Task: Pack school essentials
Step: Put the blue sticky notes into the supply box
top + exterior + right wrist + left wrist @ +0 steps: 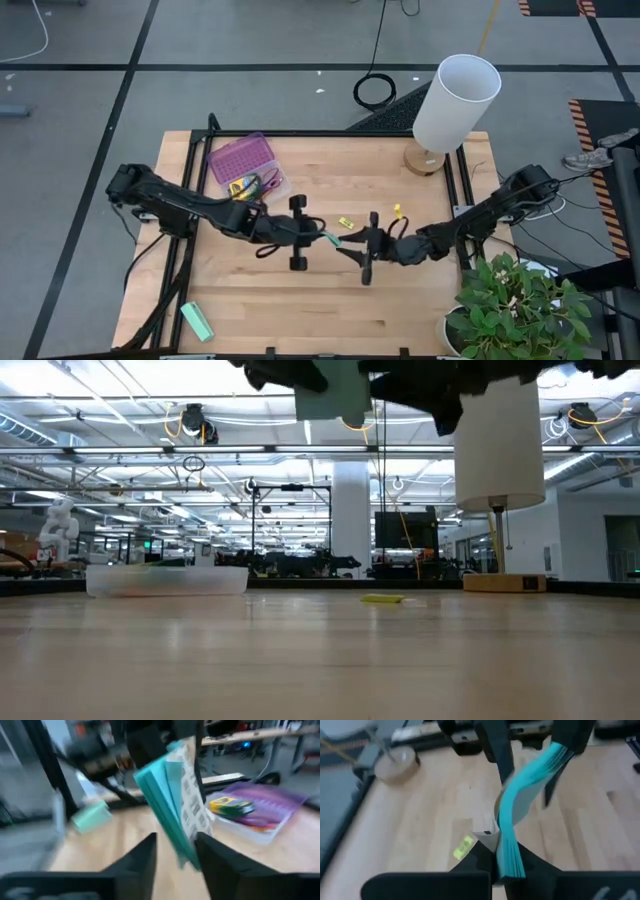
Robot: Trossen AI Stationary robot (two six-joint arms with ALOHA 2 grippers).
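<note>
The cyan sticky-note pad hangs in the air over the table's middle, between my two grippers. My left gripper is shut on its left end and my right gripper is open at its right end. In the left wrist view the pad curves between them. A tiny yellow piece lies flat on the wood just beyond the pad. At the far left stands an open purple case, with the yellow-green crayon box at its near edge. My left gripper pinches the pad's near end between its two fingers, across the stack of sheets, coming at a slant from the table's left. The pad is lifted clear and bends toward the other gripper. My right gripper has its two fingers open at the pad's opposite end, coming level from the table's right. The pad stands on edge in the hold, clear of the table, several sheets fanned apart.
A mint-green block lies near the front left corner. A lamp with a white shade stands at the far right, a potted plant at the near right. A second small yellow bit is on the right arm's cable.
</note>
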